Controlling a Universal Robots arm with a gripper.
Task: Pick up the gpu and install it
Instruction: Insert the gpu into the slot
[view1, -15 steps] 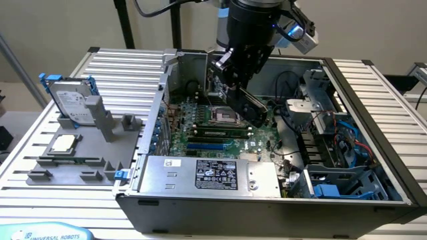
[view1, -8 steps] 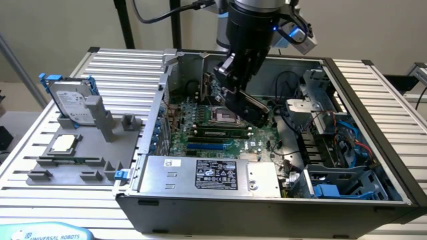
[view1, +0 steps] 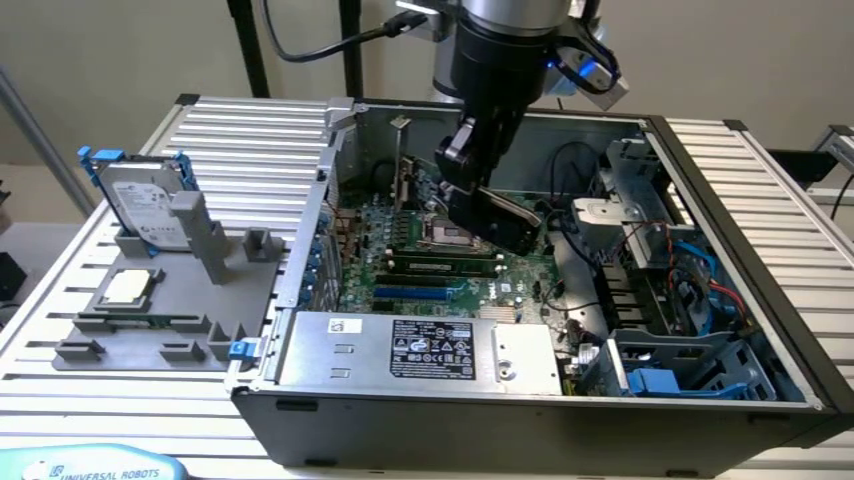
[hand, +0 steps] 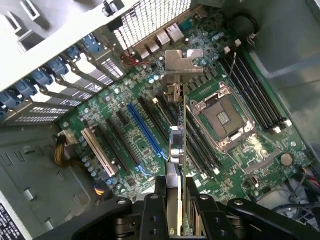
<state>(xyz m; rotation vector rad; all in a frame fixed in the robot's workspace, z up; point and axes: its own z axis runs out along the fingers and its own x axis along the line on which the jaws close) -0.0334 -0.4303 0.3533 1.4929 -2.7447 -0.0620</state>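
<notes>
My gripper (view1: 470, 188) hangs inside the open computer case (view1: 694, 200), shut on the gpu (view1: 507, 222). The card is held tilted, its black face and edge showing above the green motherboard (view1: 427, 265). In the wrist view the gpu (hand: 177, 135) is seen edge-on between my fingers (hand: 160, 200), with its silver end bracket (hand: 183, 62) pointing toward the case's rear slot covers. It hovers over the motherboard (hand: 125, 145), between the blue expansion slot (hand: 145, 127) and the empty CPU socket (hand: 222, 117). It is not seated in any slot.
Beside the case, on the exterior view's left, a grey fixture (view1: 160, 300) carries a silver hard drive with blue rails (view1: 140, 205) and a small square CPU chip (view1: 123, 288). The power supply (view1: 427, 350) sits along the case's near edge in that view. Cables (view1: 667, 270) and drive bays line the case's right side.
</notes>
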